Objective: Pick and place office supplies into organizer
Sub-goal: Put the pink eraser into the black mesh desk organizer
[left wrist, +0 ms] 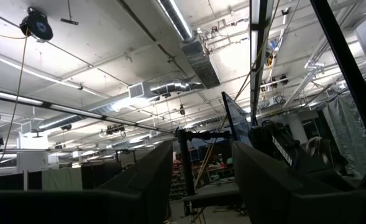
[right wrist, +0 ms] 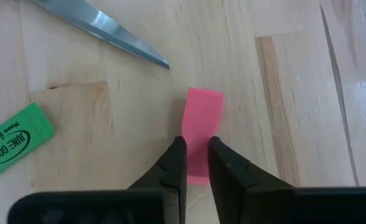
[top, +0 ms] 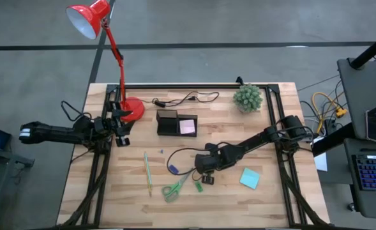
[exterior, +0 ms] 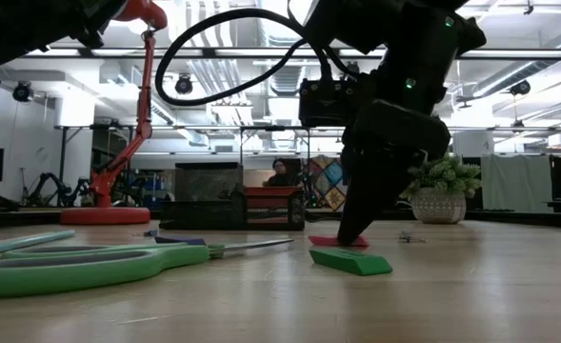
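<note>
My right gripper (right wrist: 196, 149) points steeply down near the table's middle and is shut on a small pink piece (right wrist: 204, 112) lying flat on the wood. A green piece (right wrist: 12, 149) lies beside it, and the green-handled scissors (top: 173, 190) lie toward the near edge. A thin green pencil (top: 147, 172), a purple piece (top: 173, 169) and a teal sticky pad (top: 249, 178) rest flat on the table. The black organizer (top: 168, 121) holds a pink pad (top: 188, 126). My left gripper (left wrist: 201, 186) waits open by the lamp base, pointing upward. My right gripper pinches the pink piece's two long sides (right wrist: 198, 163) between its two fingers, near the end closest to the wrist. The fingers (exterior: 351, 229) come from above, slanting down, and lie along the piece. The piece still lies flat on the table.
A red lamp's base (top: 133, 110) and a black cable (top: 184, 99) sit at the far side, with a potted plant (top: 248, 98) at the far right. The scissors' blade (right wrist: 102, 28) points toward the pink piece. Bare wood lies around the teal pad.
</note>
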Action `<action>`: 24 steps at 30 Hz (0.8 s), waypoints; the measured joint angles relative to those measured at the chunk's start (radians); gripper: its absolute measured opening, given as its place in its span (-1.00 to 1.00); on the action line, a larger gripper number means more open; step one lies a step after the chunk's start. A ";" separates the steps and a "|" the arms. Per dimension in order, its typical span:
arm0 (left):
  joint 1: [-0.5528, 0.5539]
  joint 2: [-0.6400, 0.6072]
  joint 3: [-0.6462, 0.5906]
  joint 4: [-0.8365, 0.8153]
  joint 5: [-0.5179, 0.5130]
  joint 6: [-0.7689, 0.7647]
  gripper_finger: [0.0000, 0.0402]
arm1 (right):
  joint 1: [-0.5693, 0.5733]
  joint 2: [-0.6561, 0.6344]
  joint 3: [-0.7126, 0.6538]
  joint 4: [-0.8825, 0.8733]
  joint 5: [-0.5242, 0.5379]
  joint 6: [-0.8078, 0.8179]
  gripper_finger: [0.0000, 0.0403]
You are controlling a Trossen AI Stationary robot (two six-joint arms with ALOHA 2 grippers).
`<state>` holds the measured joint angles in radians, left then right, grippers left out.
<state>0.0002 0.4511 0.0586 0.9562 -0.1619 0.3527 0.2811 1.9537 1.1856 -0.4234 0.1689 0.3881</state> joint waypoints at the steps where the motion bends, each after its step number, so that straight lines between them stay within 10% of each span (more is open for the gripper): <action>1: 0.000 0.000 0.000 0.000 0.000 0.000 -0.23 | 0.000 -0.001 0.001 -0.001 0.000 0.000 -0.79; 24: 0.000 0.000 0.000 -0.001 0.000 0.000 -0.23 | -0.001 -0.049 0.001 -0.016 0.009 -0.003 -0.81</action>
<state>-0.0002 0.4507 0.0582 0.9550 -0.1621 0.3527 0.2802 1.9045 1.1870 -0.4393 0.1783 0.3847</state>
